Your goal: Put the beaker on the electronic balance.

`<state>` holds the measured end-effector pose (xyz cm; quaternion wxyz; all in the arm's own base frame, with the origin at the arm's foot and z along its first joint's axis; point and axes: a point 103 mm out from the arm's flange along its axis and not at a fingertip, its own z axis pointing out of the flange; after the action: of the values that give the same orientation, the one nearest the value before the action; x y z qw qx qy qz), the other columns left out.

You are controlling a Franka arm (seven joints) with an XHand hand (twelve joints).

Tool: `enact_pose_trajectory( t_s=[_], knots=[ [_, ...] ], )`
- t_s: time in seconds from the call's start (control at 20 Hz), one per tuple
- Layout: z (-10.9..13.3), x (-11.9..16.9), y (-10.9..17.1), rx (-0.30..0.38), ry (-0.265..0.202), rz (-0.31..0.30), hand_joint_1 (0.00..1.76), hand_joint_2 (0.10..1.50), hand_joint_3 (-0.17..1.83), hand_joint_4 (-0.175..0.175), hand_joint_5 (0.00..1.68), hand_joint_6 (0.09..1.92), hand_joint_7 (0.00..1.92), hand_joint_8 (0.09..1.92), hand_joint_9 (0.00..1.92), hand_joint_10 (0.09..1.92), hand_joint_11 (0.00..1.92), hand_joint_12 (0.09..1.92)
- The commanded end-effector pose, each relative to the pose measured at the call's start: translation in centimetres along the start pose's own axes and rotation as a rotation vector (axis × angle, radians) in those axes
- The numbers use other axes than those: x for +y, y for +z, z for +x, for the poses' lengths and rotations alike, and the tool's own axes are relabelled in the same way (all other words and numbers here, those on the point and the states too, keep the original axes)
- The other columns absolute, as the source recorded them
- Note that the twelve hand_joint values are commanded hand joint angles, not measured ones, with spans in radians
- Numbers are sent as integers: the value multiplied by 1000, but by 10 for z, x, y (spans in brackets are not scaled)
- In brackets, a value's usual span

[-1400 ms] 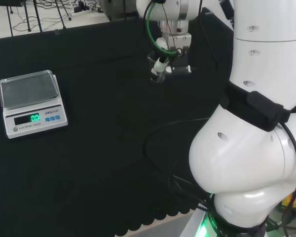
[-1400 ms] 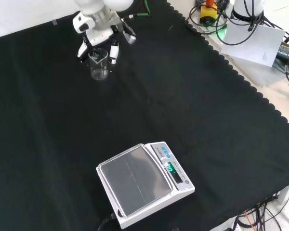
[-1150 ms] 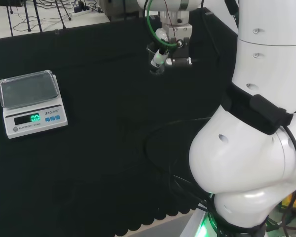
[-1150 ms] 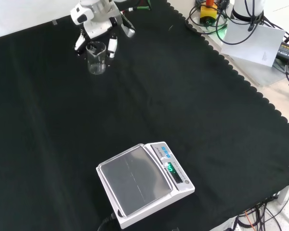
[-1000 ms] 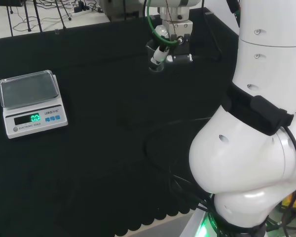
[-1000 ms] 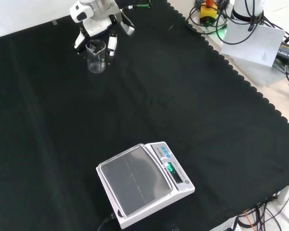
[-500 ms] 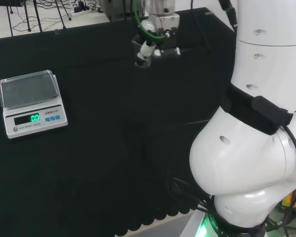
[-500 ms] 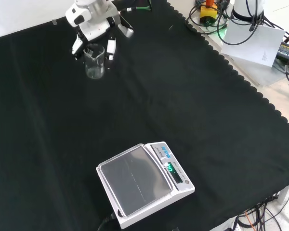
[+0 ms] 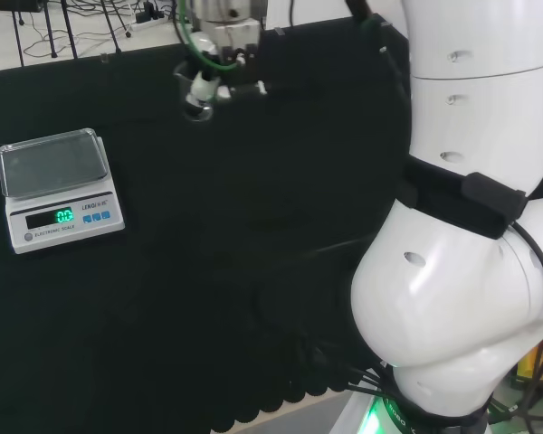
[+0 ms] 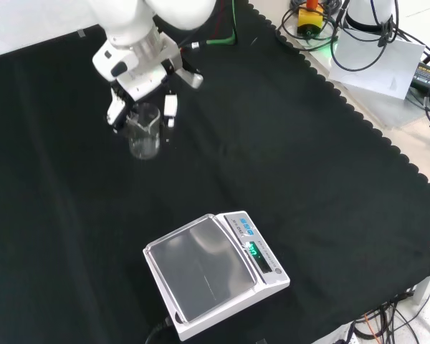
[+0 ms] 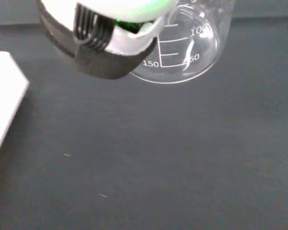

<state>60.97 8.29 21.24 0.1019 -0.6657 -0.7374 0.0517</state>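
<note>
While hand [image 10: 140, 89] clamps beaker [image 10: 144, 131] | upright, mouth up | above cloth [image 10: 272, 143]

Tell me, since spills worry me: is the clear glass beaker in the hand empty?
Empty, as far as visible: the clear glass beaker shows only black cloth through its walls in the front and wrist views.

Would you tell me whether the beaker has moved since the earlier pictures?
Yes. In the front view the beaker, held in the hand, has come nearer the electronic balance, down the picture.
</note>
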Motion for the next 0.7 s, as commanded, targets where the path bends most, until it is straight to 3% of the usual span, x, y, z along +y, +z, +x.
enact_pose_trajectory(
  t_s=[0.05,0.35,0.7],
  knots=[
    [128,30,18,-27,-151,62,1182,867,719,3,805,1381,859,1495,993,1195,1174,935],
    [176,35,27,-35,-222,82,1182,866,720,3,805,1382,860,1495,994,1194,1174,936],
    [204,33,43,-27,-284,116,1182,865,722,4,806,1381,859,1496,994,1194,1172,936]
  ],
)
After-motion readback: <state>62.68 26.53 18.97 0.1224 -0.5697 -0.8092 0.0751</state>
